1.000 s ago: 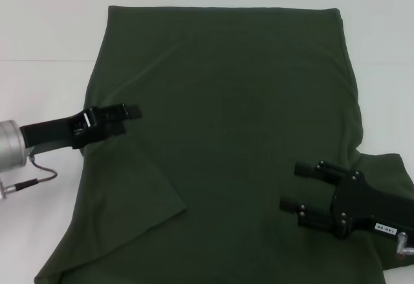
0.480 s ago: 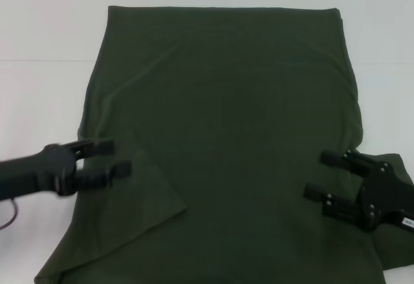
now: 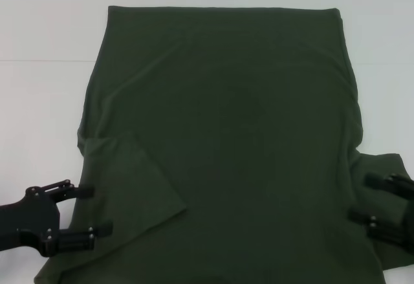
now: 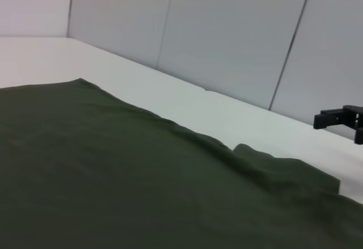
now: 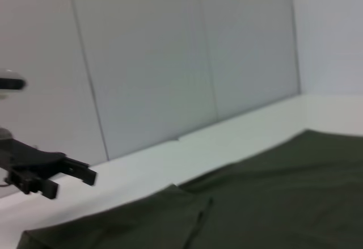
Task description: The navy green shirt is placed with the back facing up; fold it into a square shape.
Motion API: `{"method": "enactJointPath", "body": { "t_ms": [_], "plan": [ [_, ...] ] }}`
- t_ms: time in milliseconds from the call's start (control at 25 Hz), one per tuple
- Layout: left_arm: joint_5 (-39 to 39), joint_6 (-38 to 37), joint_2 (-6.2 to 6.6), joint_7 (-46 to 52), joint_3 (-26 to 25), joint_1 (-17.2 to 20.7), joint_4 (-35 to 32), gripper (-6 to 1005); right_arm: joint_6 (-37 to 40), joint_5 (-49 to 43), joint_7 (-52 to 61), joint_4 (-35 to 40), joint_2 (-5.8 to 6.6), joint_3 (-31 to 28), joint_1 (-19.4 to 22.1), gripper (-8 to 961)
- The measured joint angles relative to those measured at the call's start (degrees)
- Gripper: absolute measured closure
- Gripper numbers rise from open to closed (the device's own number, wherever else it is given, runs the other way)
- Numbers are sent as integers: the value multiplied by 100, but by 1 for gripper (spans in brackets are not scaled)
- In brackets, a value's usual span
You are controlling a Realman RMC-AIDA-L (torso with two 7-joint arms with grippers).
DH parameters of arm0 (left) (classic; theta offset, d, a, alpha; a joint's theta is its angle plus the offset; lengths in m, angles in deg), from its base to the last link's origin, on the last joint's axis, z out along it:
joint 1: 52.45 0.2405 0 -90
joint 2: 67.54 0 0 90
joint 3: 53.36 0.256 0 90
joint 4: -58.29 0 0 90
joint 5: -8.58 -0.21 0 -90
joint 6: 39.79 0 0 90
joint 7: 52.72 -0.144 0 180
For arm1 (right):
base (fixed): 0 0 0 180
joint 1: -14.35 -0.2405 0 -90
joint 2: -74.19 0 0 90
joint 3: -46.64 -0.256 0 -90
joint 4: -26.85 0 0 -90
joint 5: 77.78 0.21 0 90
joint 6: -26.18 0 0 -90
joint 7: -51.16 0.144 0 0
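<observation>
While the navy green shirt (image 3: 220, 142) lies spread flat over the middle of the white tabletop (image 3: 39, 103), plain side up, its long axis runs from the far edge toward the near edge, and its straight far border lies square to that axis; both side margins of the cloth fall just inward of the two grippers; left gripper (image 3: 87, 211) sits low near the near-left corner, fingers (image 3: 74, 193) parted and holding nothing, tips pointing inward across the shirt's left margin, where a sleeve flap (image 3: 129, 180) is already turned in over the body; right gripper (image 3: 372, 199) sits by the near-right corner, fingers likewise parted and empty, tips aimed inward at the right margin, beside a loose sleeve (image 3: 381, 167) bulging outward past the body line; each arm is thus nearest its own side, and the cloth lies straight ahead of each pair of fingers, toward the centre line. Judgement: the next fold turns on that side-to-side relation; the right sleeve seems still to need bringing in, so the right arm is the better placed; a lengthwise fold of near end over far end would then follow. Right wrist view shows the left gripper (image 5: 54, 172) well apart, across the cloth; left wrist view likewise shows the right gripper (image 4: 340, 121) at its far side.
</observation>
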Motion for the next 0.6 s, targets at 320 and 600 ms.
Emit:
{"method": "enactJointPath", "body": {
  "t_ms": [320,600],
  "plan": [
    [25,-351,-3,22,-73,-3,-119,132,704,-1048,3445,2281,35,-1101,128,154],
    [23,-470,7,-3,-34,-113,-136,131,1283,-2569,6594,3253,517,-1876,-456,154]
  ]
}}
